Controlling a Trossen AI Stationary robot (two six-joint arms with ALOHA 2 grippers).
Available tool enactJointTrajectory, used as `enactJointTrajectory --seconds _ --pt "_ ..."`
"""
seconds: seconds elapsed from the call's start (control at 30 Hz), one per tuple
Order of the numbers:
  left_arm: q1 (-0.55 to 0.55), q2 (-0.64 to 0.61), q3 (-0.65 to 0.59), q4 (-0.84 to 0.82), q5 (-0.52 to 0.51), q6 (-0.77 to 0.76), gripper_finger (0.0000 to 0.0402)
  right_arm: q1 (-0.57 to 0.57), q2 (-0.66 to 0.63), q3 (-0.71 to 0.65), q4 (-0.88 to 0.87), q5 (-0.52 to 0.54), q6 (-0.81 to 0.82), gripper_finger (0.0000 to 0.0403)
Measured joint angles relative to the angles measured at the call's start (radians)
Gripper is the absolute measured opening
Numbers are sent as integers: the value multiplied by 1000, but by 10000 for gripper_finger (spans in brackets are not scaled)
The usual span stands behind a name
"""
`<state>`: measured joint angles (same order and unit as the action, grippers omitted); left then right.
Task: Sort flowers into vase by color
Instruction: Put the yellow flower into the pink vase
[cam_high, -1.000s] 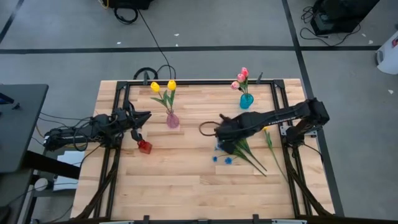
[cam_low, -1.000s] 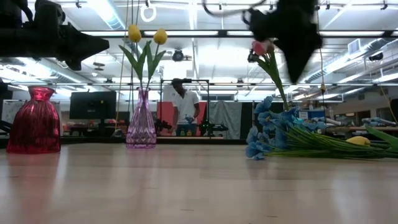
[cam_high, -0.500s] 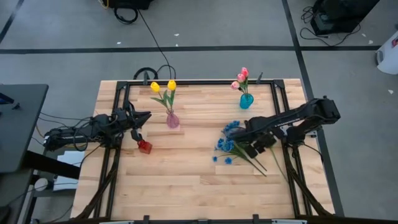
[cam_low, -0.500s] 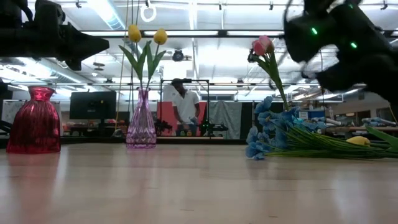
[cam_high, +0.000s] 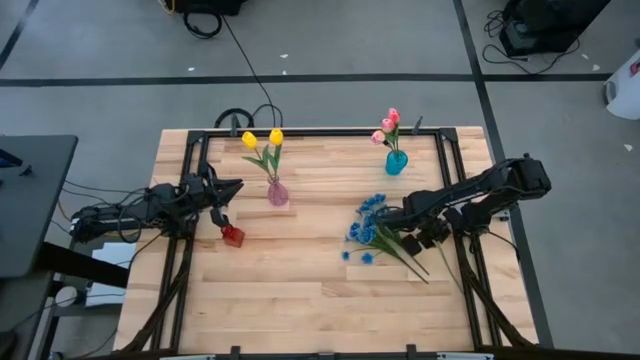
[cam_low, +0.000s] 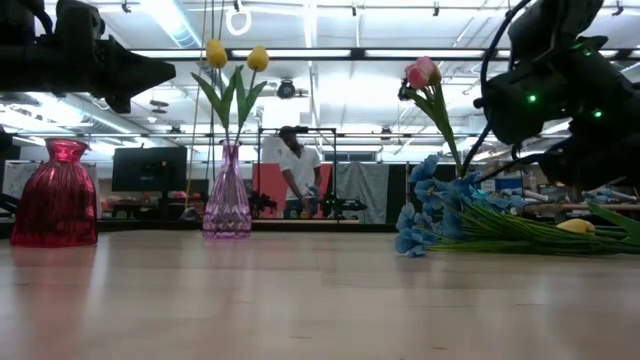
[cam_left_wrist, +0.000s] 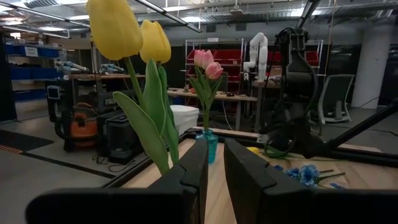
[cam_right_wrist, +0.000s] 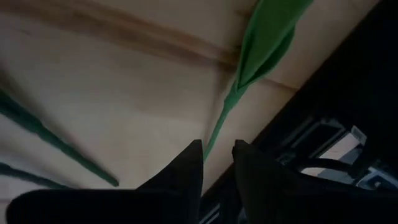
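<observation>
Moving rightward since a second ago, the right arm is now stretching low across the table's right side, no longer covering the blue flowers (cam_high: 366, 222), which are lying in a loose pile on the wood with their long green stems (cam_high: 405, 255) fanning toward the table's (cam_high: 300, 290) right edge. The right gripper (cam_right_wrist: 217, 151) is pointing down just above a green stem (cam_right_wrist: 245, 74), its fingers (cam_right_wrist: 186, 168) narrowly parted around the stem's line; whether they are pinching it cannot be told. The left gripper (cam_left_wrist: 213, 163) is waiting over the table's left side beside the red vase (cam_high: 232, 235), fingers slightly open with nothing between them. Yellow tulips (cam_high: 262, 140) are standing in the pink vase (cam_high: 277, 193), pink tulips (cam_high: 388, 126) in the teal vase (cam_high: 396, 162). No readable writing is showing.
</observation>
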<state>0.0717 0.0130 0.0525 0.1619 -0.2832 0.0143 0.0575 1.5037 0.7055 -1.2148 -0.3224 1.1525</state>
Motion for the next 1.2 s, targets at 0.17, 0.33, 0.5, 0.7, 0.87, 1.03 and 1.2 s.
enactJointTrajectory --seconds 0.17,0.33,0.5,0.7,0.87,1.03,1.2 --pt "0 0 0 1 0 0 56 -9 15 0 16 10 130 99" --pt "0 0 0 2 0 0 56 1 63 14 9 64 186 94" --pt "0 0 0 2 0 0 56 -9 137 14 -37 94 162 93" --pt "0 0 0 1 0 5 56 -14 222 14 4 71 105 95" --pt "0 0 0 0 0 5 56 -14 219 16 -15 40 106 92" --pt "0 0 0 0 0 6 56 -7 178 54 1 60 101 91" --pt "0 0 0 -1 0 7 56 7 148 114 147 96 53 91"
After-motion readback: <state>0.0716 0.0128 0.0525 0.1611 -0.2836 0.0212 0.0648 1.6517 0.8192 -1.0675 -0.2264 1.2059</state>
